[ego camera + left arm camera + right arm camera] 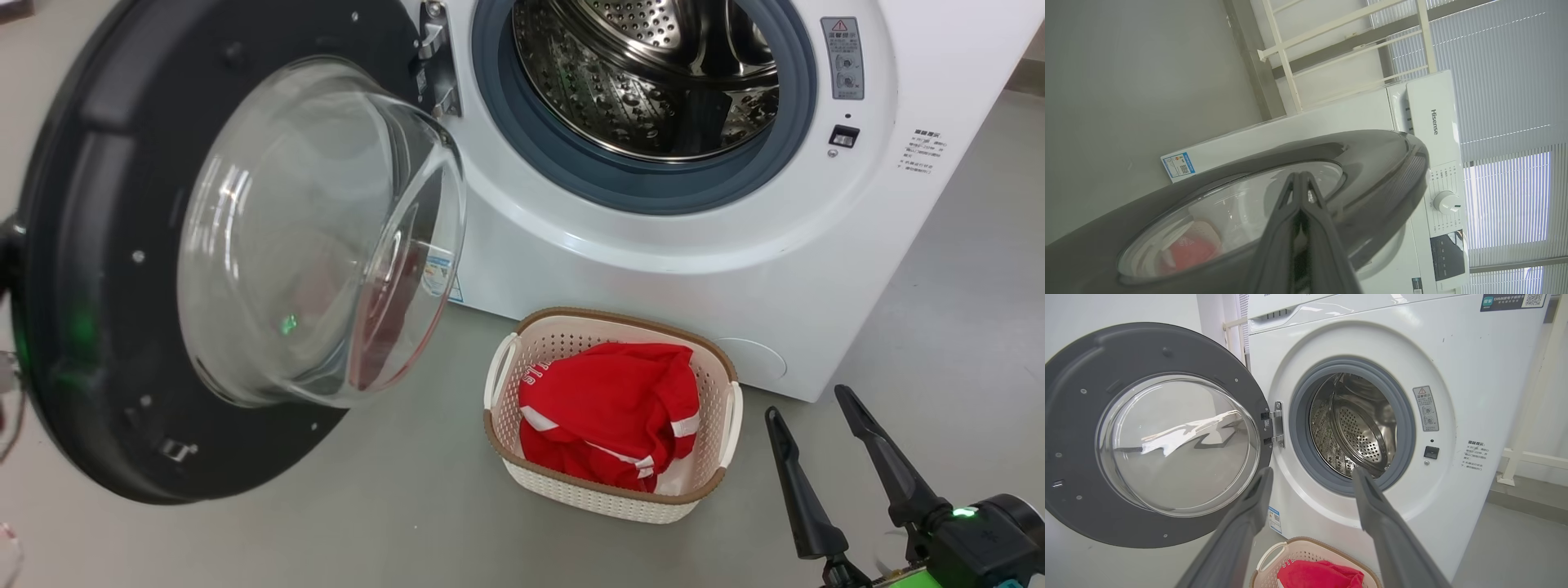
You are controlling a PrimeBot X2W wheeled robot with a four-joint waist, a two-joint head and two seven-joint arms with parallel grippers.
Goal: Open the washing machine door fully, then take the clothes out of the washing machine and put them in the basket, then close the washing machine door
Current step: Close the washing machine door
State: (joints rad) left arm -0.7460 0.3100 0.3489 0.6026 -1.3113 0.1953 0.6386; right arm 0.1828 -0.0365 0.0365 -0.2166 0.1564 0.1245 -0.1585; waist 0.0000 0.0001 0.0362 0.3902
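Right tool (807, 402) spread, empty; basket (608, 500) of clothes (612, 400) at its 9 o'clock. Left tool (1300, 176) closed, empty, by washing machine door (1384, 163).

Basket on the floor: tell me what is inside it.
The basket holds bunched red clothes with white stripes and lettering. They cover most of its bottom, so anything beneath them, and whether it is one garment or two, cannot be told.

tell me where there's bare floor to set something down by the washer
Bare floor lies between the washing machine door and the basket, and right of the washing machine. Crowded: the basket, holding clothes, sits close before the machine front.
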